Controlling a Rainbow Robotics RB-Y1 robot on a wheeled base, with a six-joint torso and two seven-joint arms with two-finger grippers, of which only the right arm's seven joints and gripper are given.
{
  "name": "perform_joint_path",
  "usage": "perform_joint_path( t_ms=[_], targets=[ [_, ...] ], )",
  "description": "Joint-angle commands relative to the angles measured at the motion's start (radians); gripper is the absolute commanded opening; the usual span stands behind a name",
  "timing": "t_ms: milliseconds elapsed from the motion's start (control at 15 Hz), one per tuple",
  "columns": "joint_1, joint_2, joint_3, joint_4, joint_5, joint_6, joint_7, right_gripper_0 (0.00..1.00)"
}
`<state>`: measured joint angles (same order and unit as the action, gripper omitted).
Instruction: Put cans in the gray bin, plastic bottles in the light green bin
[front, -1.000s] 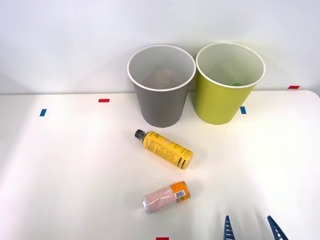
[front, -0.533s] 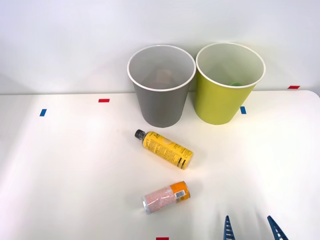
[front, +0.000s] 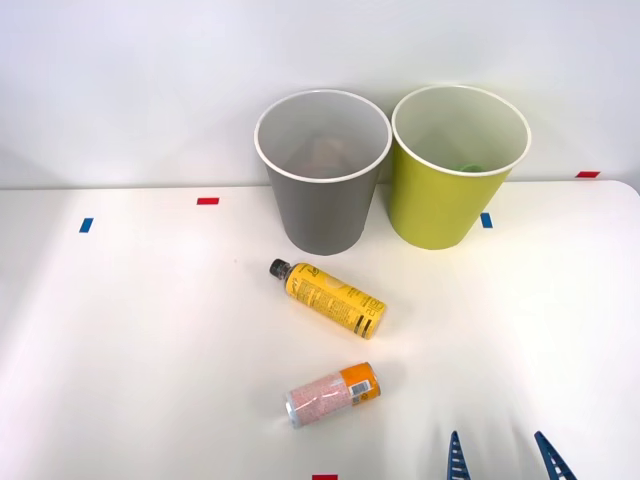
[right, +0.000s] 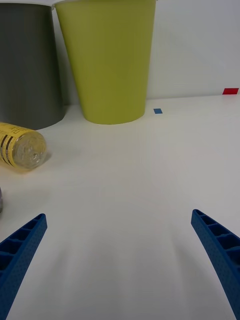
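Plainly, nothing was in hand yet: the pink-speckled can with its orange band (front: 333, 394) lay on its side on the white table (front: 130, 340), nearest the robot, and the yellow bottle with the black cap (front: 327, 297) lay on its side a little farther back, cap pointing left and slightly back, past the gray bin (front: 322, 170). That bin stood at the rear of the table with the light green bin (front: 458, 165) close beside it on the robot's right, both upright, both with something indistinct at the bottom. The right gripper (front: 503, 458) hung low at the near edge, to the right of the can and apart from it, its blue ribbed fingers (right: 20, 252) spread wide with nothing between them. From the wrist camera the bottle's clear base (right: 22, 150) showed off to one side, so the hand faced the green bin, not either object. I took this for the start of a reach, a pick not yet begun. The can looked the likelier target; the hand would need to shift left, straddle its round body across the narrow way, and close without rolling it.
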<state>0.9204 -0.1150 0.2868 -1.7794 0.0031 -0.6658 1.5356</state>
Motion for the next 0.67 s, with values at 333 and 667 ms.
perform_joint_path(
  t_ms=[333,667],
  targets=[
    [0.0,0.0,0.0,0.0,0.0,0.0,0.0,1.0],
    [0.0,0.0,0.0,0.0,0.0,0.0,0.0,1.0]
  ],
)
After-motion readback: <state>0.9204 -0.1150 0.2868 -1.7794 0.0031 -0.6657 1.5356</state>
